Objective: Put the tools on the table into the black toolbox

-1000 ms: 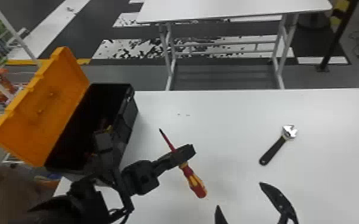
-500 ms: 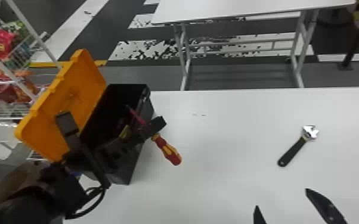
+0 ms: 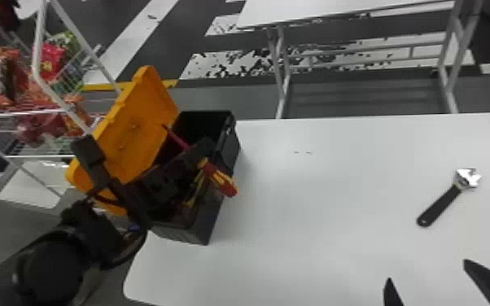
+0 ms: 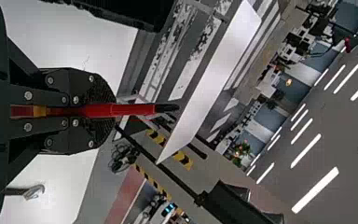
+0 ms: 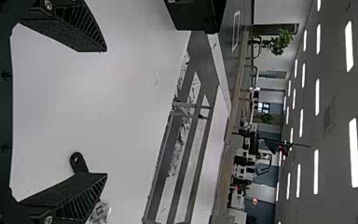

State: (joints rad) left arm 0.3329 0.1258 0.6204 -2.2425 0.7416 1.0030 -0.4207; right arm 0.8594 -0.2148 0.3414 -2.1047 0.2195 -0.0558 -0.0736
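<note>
The toolbox (image 3: 230, 152) is black, its lid (image 3: 128, 136) orange. The screwdriver (image 3: 227, 186) has a red shaft, black tip and red-and-yellow handle. At right, the wrench (image 3: 439, 206) pairs silver with black. White bench (image 3: 317, 211); the far dark floor (image 3: 187, 30) carries white stripes (image 3: 136, 38), some flecked black.

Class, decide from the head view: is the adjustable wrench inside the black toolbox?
No, the wrench lies on the white table, off to the right of the toolbox.
</note>
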